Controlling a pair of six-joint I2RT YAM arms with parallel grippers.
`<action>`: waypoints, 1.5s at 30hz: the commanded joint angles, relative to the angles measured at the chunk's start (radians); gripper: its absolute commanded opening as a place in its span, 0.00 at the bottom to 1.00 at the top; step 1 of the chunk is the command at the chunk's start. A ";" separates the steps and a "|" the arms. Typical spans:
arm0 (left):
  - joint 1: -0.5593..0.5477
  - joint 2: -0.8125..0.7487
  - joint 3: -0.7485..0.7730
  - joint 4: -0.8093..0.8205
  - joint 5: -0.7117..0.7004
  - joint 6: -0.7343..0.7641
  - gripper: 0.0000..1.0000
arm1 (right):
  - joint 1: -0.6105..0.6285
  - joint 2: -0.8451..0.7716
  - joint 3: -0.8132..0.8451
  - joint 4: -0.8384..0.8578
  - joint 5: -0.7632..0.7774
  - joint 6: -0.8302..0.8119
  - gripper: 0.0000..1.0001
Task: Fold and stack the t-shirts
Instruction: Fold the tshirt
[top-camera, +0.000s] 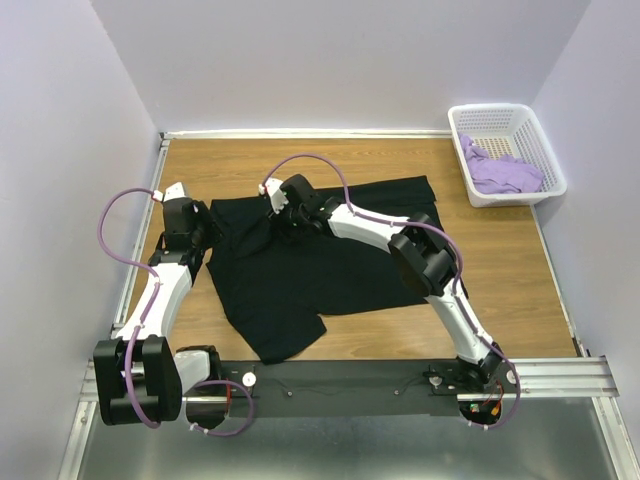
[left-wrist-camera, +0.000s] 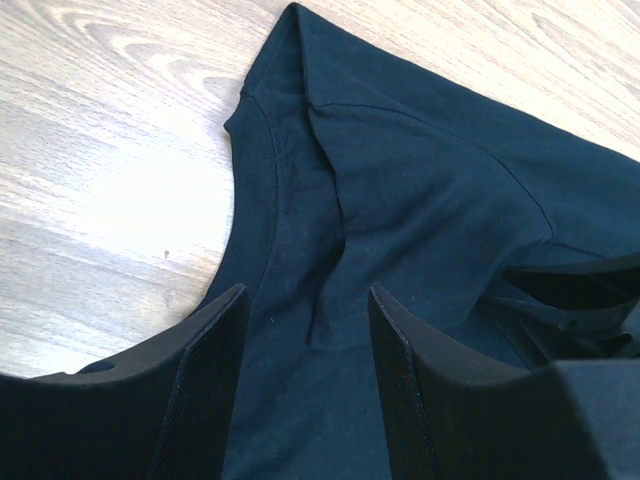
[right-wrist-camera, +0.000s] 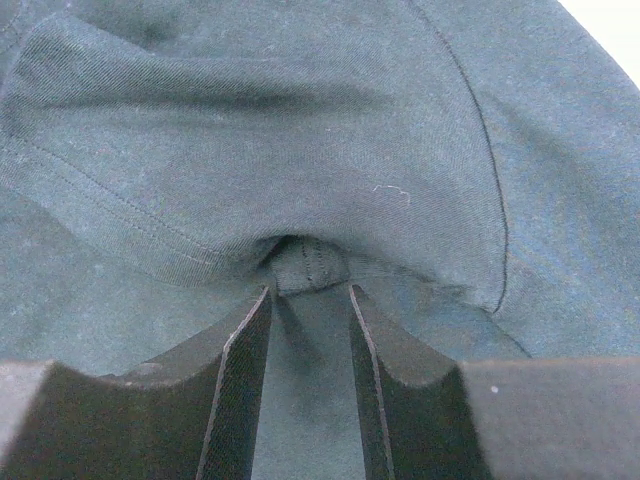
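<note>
The black t-shirt (top-camera: 330, 265) lies spread, with wrinkles, on the wooden table. My left gripper (top-camera: 197, 238) is at the shirt's left edge. In the left wrist view it (left-wrist-camera: 307, 295) is open, and its jaws hover above the cloth (left-wrist-camera: 420, 180) just by the collar band. My right gripper (top-camera: 278, 208) is at the shirt's far left part. In the right wrist view it (right-wrist-camera: 310, 290) is part open at a stitched fold of the black cloth (right-wrist-camera: 300, 120), which bunches round its tips. The lavender t-shirt (top-camera: 505, 173) lies crumpled in the basket.
A white lattice basket (top-camera: 505, 108) stands at the back right corner of the table (top-camera: 250, 160). Pale walls close in the back and both sides. A black rail with the arm bases runs along the near edge.
</note>
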 joint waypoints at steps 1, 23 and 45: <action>-0.004 0.007 0.016 0.022 0.019 0.011 0.59 | 0.017 0.027 0.026 0.002 -0.025 0.005 0.44; -0.004 0.010 0.013 0.023 0.019 0.014 0.59 | 0.022 -0.017 0.011 0.001 0.035 -0.010 0.01; -0.003 0.017 0.013 0.019 0.013 0.019 0.59 | 0.020 -0.169 -0.155 -0.008 0.038 -0.010 0.01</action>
